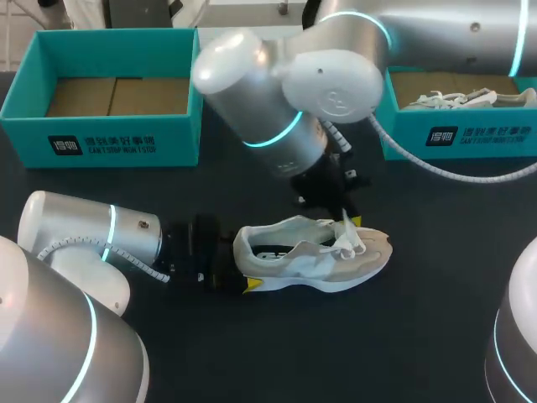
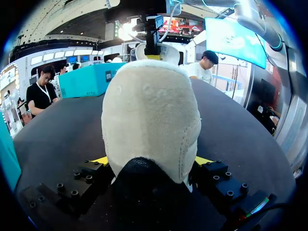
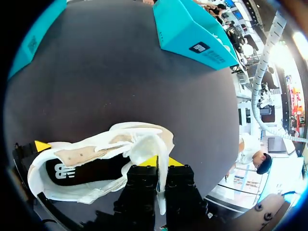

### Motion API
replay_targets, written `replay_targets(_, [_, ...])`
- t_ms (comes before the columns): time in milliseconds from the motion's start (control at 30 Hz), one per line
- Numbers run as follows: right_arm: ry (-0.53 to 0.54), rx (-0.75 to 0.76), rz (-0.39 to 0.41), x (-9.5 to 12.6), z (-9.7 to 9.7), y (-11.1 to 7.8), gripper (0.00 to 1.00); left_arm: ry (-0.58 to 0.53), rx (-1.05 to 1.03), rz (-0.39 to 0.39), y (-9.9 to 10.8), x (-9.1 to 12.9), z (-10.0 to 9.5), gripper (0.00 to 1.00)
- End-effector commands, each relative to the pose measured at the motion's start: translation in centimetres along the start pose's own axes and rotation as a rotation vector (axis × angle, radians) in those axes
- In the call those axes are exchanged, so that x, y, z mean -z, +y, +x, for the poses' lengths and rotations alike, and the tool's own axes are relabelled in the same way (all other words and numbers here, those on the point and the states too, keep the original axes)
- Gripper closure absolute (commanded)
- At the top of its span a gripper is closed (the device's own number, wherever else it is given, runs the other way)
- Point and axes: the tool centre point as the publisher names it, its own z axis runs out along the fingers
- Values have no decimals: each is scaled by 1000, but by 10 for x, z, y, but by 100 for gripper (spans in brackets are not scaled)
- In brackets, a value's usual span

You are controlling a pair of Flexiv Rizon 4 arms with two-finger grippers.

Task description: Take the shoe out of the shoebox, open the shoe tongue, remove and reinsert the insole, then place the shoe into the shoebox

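Closest in: your left gripper [image 2: 151, 161], clamped on the shoe [image 1: 319, 256] at the heel [image 2: 149, 120], one yellow tip on each side. The shoe sits upright on its sole on the dark table [image 1: 252, 361], out of the box, toe pointing away from that arm. Past the collar, your right gripper [image 3: 160, 162] has its fingers nearly together, pinching the tongue [image 3: 144, 144] with a lace strand caught in the pinch. The black insole [image 3: 82, 171] lies inside, not yet lifted.

Risks, as I judge them: the tongue is thin soft fabric and can slide out of the pinch if you pull fast. Pull up too hard and the padded, rounded heel may squirm out of the left clamp and the shoe tips. The laces [image 1: 348, 239] are loose and could snag a finger.

Materials: cream mesh and suede-like upper, chunky white foam sole, matte tabletop. Farthest: an empty teal cardboard shoebox [image 1: 109, 134], brown inside, and a second teal shoebox [image 1: 457, 134] holding another pale shoe [image 1: 453, 99].
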Motion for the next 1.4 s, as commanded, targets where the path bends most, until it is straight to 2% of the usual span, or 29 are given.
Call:
replay_targets(33, [118,10,0,-23,-10,5,100,-1,1,-5,4,-1,-2,100])
replay_targets(133, [140,30,-1,-37,-10,9,100,-1,1,-5,4,-1,-2,100])
replay_targets(167, [153,32,-4,-40,-9,9,94,-1,1,-5,4,-1,-2,100])
replay_targets(200, [158,33,-3,-45,-9,10,82,-1,1,-5,4,-1,-2,100])
replay_targets(267, [165,40,0,-52,-8,11,66,-1,1,-5,4,-1,-2,100])
replay_targets(600, [182,19,18,-77,-18,8,50,-1,1,-5,4,-1,-2,100])
replay_targets(700, [172,3,24,-78,-28,5,29,-1,1,-5,4,-1,-2,100])
replay_targets(833, [164,-22,15,-67,-40,4,21,-1,1,-5,4,-1,-2,100])
replay_targets(933, [192,-54,-18,-53,-44,7,11,-1,1,-5,4,-1,-2,100])
replay_targets(1000, [215,-67,-59,-38,-47,11,0,-1,1,-5,4,-1,-2,100])
replay_targets(1333, [205,21,-244,46,-49,37,0,-1,1,-5,4,-1,-2,100])
replay_targets(1400, [230,61,-288,62,-47,41,0,-1,1,-5,4,-1,-2,100])
